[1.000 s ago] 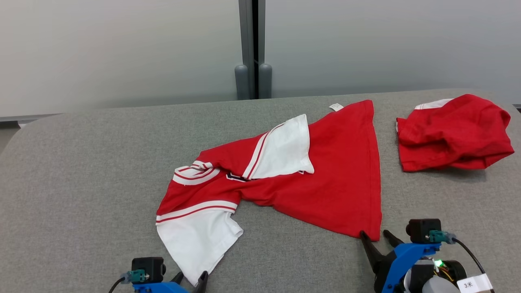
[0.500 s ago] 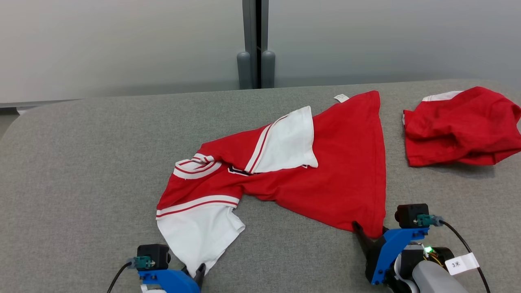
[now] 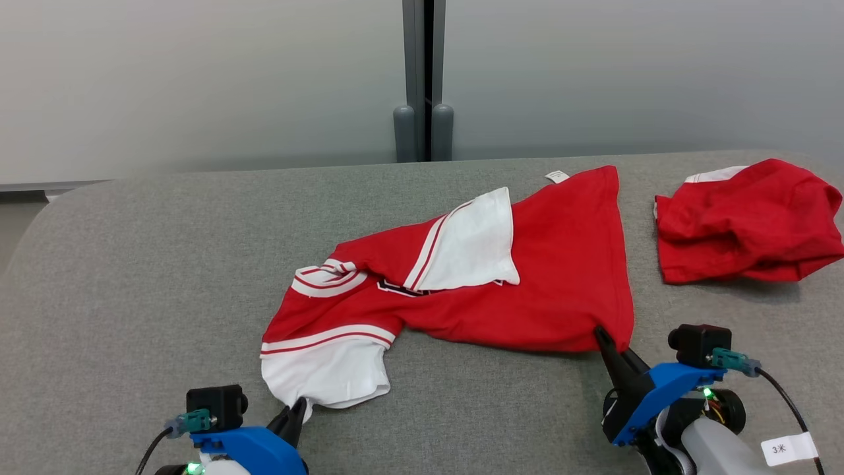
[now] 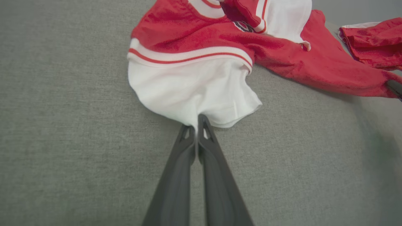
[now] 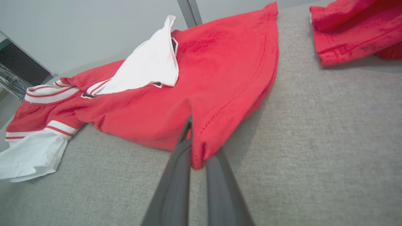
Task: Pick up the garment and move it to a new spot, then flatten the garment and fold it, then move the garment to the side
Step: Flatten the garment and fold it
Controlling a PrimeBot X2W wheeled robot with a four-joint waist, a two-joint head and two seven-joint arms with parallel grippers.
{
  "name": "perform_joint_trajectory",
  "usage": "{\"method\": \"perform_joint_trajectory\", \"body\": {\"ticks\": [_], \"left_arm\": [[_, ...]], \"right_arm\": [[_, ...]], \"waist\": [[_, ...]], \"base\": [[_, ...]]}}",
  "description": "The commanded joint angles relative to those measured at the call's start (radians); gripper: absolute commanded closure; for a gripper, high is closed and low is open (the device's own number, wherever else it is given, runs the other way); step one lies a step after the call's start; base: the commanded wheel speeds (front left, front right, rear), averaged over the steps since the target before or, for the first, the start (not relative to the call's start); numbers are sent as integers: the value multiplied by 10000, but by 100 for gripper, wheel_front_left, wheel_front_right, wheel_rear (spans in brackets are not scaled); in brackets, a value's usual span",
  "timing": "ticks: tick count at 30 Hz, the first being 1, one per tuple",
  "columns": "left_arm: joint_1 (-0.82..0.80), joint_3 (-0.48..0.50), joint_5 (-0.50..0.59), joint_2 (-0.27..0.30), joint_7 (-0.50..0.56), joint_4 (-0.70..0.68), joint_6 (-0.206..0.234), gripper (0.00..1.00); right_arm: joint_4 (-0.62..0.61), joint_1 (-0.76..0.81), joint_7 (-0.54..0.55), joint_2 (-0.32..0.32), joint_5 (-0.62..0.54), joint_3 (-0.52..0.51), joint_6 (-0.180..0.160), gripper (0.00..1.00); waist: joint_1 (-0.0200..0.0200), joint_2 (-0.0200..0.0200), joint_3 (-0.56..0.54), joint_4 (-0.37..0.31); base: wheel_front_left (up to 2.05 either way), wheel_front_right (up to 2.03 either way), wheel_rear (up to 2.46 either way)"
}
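The garment is a red shirt with white sleeves and red-striped white trim, spread crumpled across the middle of the grey cloth surface. One white sleeve is folded over its chest. My left gripper is shut on the near white sleeve's edge; the fingers pinch the white cloth. At the lower right, my right gripper is shut on the red hem corner, which bunches up between its fingers.
A second red garment lies crumpled at the far right of the surface, also in the right wrist view. Behind the surface stands a grey partition wall with a dark post. Bare grey cloth stretches to the left.
Both grippers closed from open onto the shirt: left on the white sleeve, right on the red hem corner. Both rose slightly, lifting the near edge. The head camera shifted slightly.
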Motion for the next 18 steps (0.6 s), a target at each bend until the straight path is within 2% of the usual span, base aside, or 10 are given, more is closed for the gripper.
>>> {"method": "perform_joint_trajectory", "body": {"ticks": [1,4,9,12,18], "left_arm": [[103,80,-68,70,-79,-283,-16,100],[12,202,-324,171,-284,-897,-159,100],[-1065,534,-339,849,-252,-1571,-317,100],[-2303,679,-184,1456,-93,-1523,-396,100],[-5612,483,-297,2111,215,-526,-558,100]], "right_arm": [[-352,147,-68,-169,339,63,3,100],[-1088,177,-9,-436,947,207,3,100],[-2097,-579,358,-1043,1644,441,5,100],[-2395,-1394,725,-1468,1859,621,3,100],[-2154,-3796,1326,-1956,2076,1200,5,100]], "waist": [[-1,-3,-35,-60],[-1,-3,8,-148],[-1,-3,526,-265],[-1,-3,1068,-317],[-1,-3,2409,-354]], "base": [[0,0,0],[0,0,0],[0,0,0],[0,0,0],[0,0,0]]}}
